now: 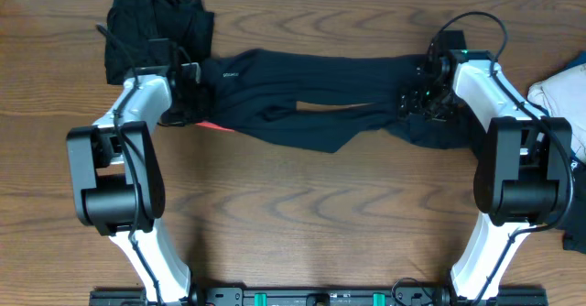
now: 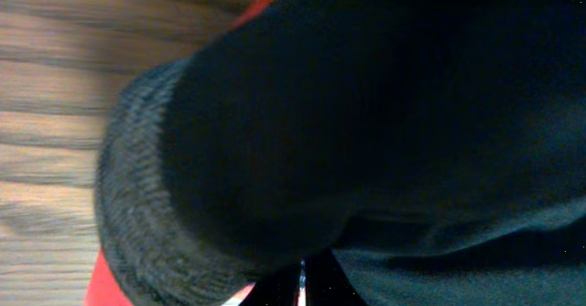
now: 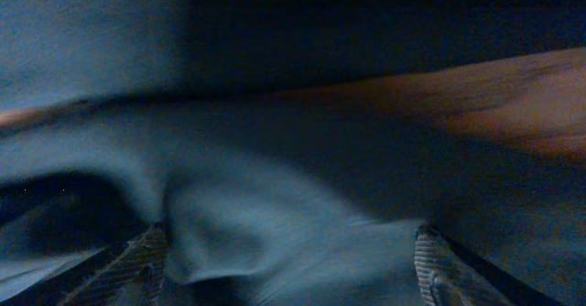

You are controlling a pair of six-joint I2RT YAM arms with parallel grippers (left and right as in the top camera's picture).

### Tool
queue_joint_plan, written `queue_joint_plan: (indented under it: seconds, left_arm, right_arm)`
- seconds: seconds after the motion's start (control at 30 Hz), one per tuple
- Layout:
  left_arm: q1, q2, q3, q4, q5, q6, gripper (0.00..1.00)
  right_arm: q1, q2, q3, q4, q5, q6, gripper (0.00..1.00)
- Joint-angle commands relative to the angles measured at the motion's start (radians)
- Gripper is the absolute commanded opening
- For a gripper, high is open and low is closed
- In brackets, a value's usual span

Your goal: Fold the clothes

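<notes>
Trousers (image 1: pixel 302 100) stretch along the table's (image 1: pixel 293 205) far edge. Left pincer (image 1: pixel 186 73) sits closed at the waist. Right pincer (image 1: pixel 414 99) gapes over the cuffs.

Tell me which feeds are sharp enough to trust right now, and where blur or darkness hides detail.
Overhead: sharp, evenly lit, though the black trousers swallow fold detail. Left wrist: fabric fills the lens, nearly black, with the table at left soft. Right wrist: dim, bluish and smeared by motion blur; only the right end effector's ribbed pads show any texture.
</notes>
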Motion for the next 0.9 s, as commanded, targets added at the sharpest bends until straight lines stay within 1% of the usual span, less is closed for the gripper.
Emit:
queue_joint_plan:
  seconds: [0.0, 0.13, 0.27, 0.4, 0.5, 0.67, 0.77, 0.87]
  left_arm:
    - [0.032, 0.101, -0.076, -0.036, -0.133, 0.121, 0.06]
    - [0.003, 0.099, -0.076, -0.052, -0.055, 0.254, 0.06]
    - [-0.043, 0.099, -0.075, -0.053, -0.058, 0.286, 0.06]
    - [-0.084, 0.098, -0.073, -0.053, -0.072, 0.293, 0.06]
    - [-0.101, 0.098, -0.068, -0.053, -0.126, 0.292, 0.06]
    - [-0.102, 0.098, -0.066, -0.048, -0.142, 0.291, 0.06]
    - [-0.102, 0.098, -0.066, -0.045, -0.142, 0.292, 0.06]
    - [-0.102, 0.098, -0.066, -0.027, -0.146, 0.292, 0.06]
  right_arm:
    - [-0.020, 0.001, -0.004, 0.004, 0.065, -0.011, 0.85]
    - [-0.027, 0.001, -0.004, 0.008, 0.099, -0.029, 0.86]
    - [-0.027, 0.001, -0.004, 0.013, 0.113, -0.029, 0.86]
    - [-0.024, 0.001, -0.002, -0.007, 0.070, -0.029, 0.84]
    - [-0.023, -0.007, 0.011, -0.065, 0.040, -0.029, 0.80]
    - [-0.021, -0.051, 0.012, -0.152, 0.004, -0.034, 0.81]
    - [-0.014, -0.062, 0.012, -0.209, -0.103, -0.068, 0.84]
    - [-0.004, -0.060, 0.008, -0.268, -0.232, -0.101, 0.84]
